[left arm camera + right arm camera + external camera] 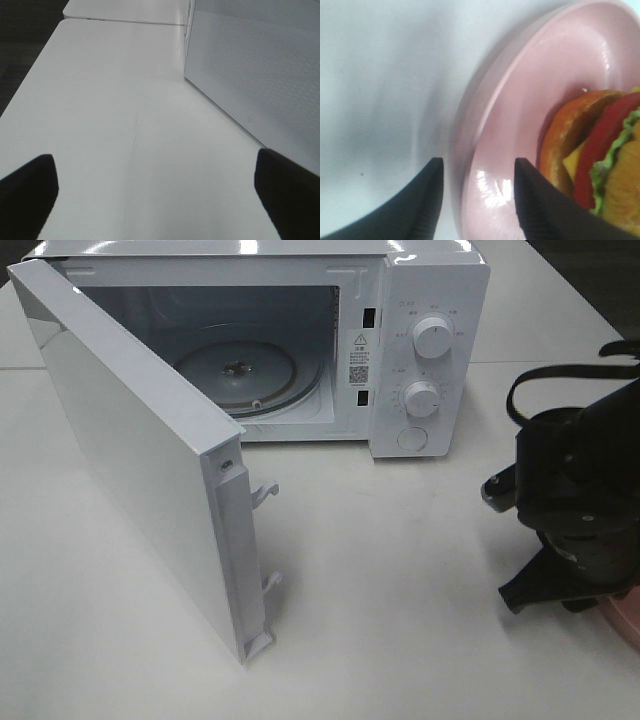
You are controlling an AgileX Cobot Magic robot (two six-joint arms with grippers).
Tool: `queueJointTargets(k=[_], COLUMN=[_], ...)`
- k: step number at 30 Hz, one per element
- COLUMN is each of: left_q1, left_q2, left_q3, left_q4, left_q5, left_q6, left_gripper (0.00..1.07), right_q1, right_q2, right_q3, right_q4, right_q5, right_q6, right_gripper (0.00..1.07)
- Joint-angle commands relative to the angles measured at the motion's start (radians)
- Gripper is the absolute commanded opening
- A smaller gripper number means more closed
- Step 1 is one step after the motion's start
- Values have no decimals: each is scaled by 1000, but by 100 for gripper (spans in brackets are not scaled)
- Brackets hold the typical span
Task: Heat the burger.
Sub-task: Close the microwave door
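The burger (600, 165) lies tilted on a round pink plate (530, 90) in the right wrist view, showing its brown bun, a red tomato slice, green lettuce and some yellow. My right gripper (477, 200) is open and straddles the plate's rim, one finger on the table side and the other over the plate, just short of the burger. In the exterior high view my right arm (580, 500) hides the burger, and only a sliver of the pink plate (627, 620) shows. My left gripper (155, 200) hangs open over bare table with nothing between its fingers.
The white microwave (430, 300) stands at the back with its door (130, 460) swung wide open toward the front left. Its glass turntable (237, 375) carries nothing. In the left wrist view the door's perforated panel (260, 65) is close by.
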Motion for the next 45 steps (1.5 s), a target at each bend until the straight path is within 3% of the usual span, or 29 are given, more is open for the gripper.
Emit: queueJointTargets(k=[1, 6, 19, 25, 27, 45], left_q1=[4, 4, 4, 4, 4, 4], left_q2=[-24, -24, -24, -24, -24, -24], left_q3=[4, 4, 4, 4, 4, 4], left_q4=[3, 3, 3, 3, 3, 3], left_q5=[-6, -6, -6, -6, -6, -6], left_q6=[0, 0, 0, 0, 0, 0], left_gripper=[100, 100, 100, 100, 100, 100], right_q1=[0, 0, 0, 0, 0, 0], right_q2=[-56, -160, -366, -443, -509, -753], right_q3=[-6, -6, -6, -6, -6, -5], right_q4=[0, 66, 391, 512, 574, 602], right_q5=[32, 25, -47, -48, -46, 12], right_q6=[-33, -124, -505, -714, -792, -804], right_gripper=[46, 47, 56, 65, 73, 76])
